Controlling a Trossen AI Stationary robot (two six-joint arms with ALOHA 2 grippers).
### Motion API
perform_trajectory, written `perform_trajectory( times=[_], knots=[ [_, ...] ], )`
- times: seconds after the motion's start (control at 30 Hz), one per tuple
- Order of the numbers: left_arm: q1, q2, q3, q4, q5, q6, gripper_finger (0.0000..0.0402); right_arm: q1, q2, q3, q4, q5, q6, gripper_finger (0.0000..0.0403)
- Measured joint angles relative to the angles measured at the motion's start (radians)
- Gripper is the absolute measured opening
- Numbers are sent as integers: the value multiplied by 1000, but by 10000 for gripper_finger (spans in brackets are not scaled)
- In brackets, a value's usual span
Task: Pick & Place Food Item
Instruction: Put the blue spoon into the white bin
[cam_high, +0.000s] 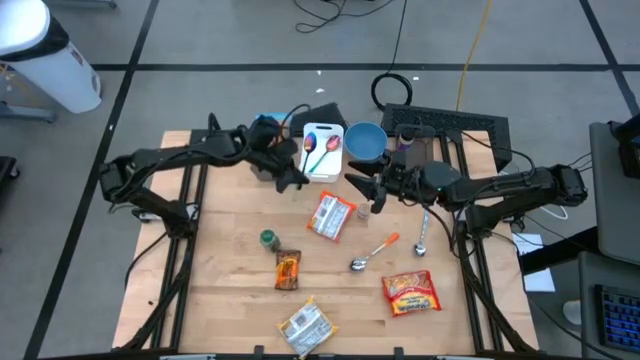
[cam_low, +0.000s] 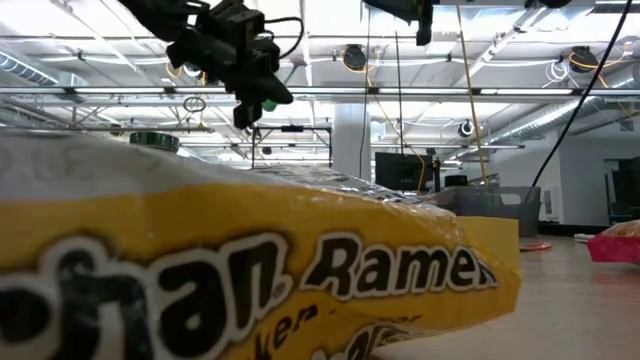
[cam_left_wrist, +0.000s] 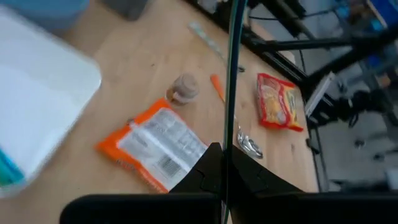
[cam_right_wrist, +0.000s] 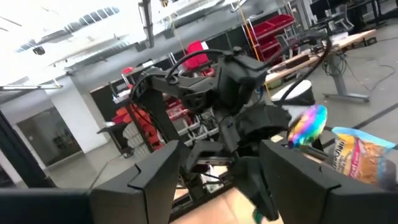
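Food packets lie flat on the wooden table (cam_high: 230, 300): an orange-and-white one (cam_high: 331, 215) (cam_left_wrist: 155, 149) at the middle, a brown one (cam_high: 288, 268), a red one (cam_high: 411, 292) (cam_left_wrist: 280, 102), and a yellow ramen packet (cam_high: 305, 325) (cam_low: 250, 270) at the near edge. My left gripper (cam_high: 297, 180) (cam_left_wrist: 221, 165) hangs shut above the table, between the white tray (cam_high: 323, 150) and the orange packet. My right gripper (cam_high: 355, 182) (cam_right_wrist: 227, 186) stands open in the air just right of it, facing the left arm, with nothing between its fingers.
A blue bowl (cam_high: 365, 142) stands beside the white tray, which holds one spoon. A small shaker (cam_left_wrist: 185, 89), a green-lidded jar (cam_high: 267, 238), an orange-handled spoon (cam_high: 372, 252) and a metal spoon (cam_high: 422, 235) lie among the packets. A keyboard (cam_high: 445, 125) sits at the far right.
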Motion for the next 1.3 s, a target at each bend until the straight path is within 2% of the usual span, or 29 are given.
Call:
perform_trajectory(
  times=[0.3, 0.47, 0.57, 0.67, 0.77, 1.1, 1.3],
  knots=[
    [-43, 2, 18, -10, -270, -146, 3, -44, 0, 0, -132, -5, -67, 216],
    [-32, 38, 134, -157, -377, -138, 3, -80, 0, 0, -153, -10, -78, 213],
    [-22, 96, 248, -281, -413, -95, 3, -112, -4, 0, -159, -69, -82, 213],
    [1, 174, 359, -395, -424, -47, 3, -144, -21, 0, -181, -141, -82, 212],
    [24, 255, 451, -481, -424, -8, 3, -159, -57, 0, -237, -142, -82, 212],
    [81, 499, 669, -678, -382, 81, 3, -164, -253, -2, -458, 38, -108, 211],
    [82, 606, 769, -750, -372, 106, 3, -164, -355, -100, -456, 102, -74, 210]
  ],
)
